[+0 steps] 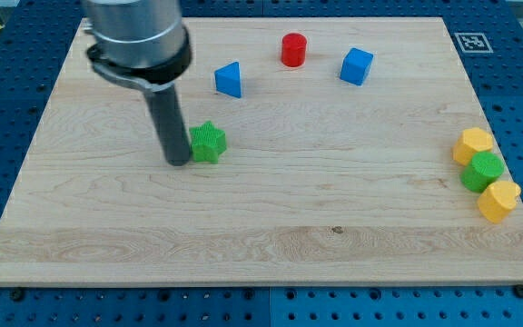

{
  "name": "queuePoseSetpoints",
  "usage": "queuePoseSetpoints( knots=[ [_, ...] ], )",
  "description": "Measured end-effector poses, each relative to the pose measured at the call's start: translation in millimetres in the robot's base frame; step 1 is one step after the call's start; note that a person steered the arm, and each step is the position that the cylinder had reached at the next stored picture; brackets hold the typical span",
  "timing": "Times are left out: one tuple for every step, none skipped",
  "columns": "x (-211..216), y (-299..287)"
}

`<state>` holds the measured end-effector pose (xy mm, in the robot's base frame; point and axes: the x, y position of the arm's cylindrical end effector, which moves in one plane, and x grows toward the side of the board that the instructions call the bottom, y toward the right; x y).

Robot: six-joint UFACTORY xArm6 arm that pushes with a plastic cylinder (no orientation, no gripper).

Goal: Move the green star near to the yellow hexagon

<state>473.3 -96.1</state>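
Observation:
The green star [209, 143] lies on the wooden board [271, 236], left of the middle. My tip [178, 162] touches the star's left side, with the dark rod rising up to the view's top. The yellow hexagon [472, 144] sits at the board's right edge, far to the right of the star. Just below it lie a green cylinder [483, 171] and another yellow block [498, 200], the three in a tight column.
A blue triangular block [230, 79], a red cylinder [293, 49] and a blue cube [357, 65] stand in a row near the board's top. A black-and-white marker tag [469, 41] is at the top right corner.

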Motion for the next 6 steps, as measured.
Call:
queuePoseSetpoints(
  knots=[
    [0, 14],
    [-1, 14],
    [-5, 16],
    [-13, 16],
    [-13, 21],
    [-13, 24]
  ],
)
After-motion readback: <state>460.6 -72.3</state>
